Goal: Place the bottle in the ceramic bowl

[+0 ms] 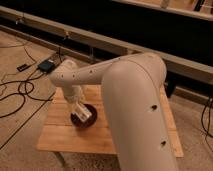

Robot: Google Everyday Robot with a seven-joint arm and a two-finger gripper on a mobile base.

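The dark maroon ceramic bowl (84, 120) sits on the left half of the wooden table (60, 137). My white arm reaches from the lower right, bends over the table's left side and points down. The gripper (82, 113) hangs right over the bowl, low enough to overlap its rim. A whitish shape at the gripper's tip (83, 114) may be the bottle, but I cannot separate it from the gripper. No bottle shows anywhere else on the table.
My bulky upper arm (137, 110) hides the table's right half. Black cables (15, 95) lie on the floor at left, with a black box (46, 65) and a small flat black device (22, 67). A long rail and dark wall run behind.
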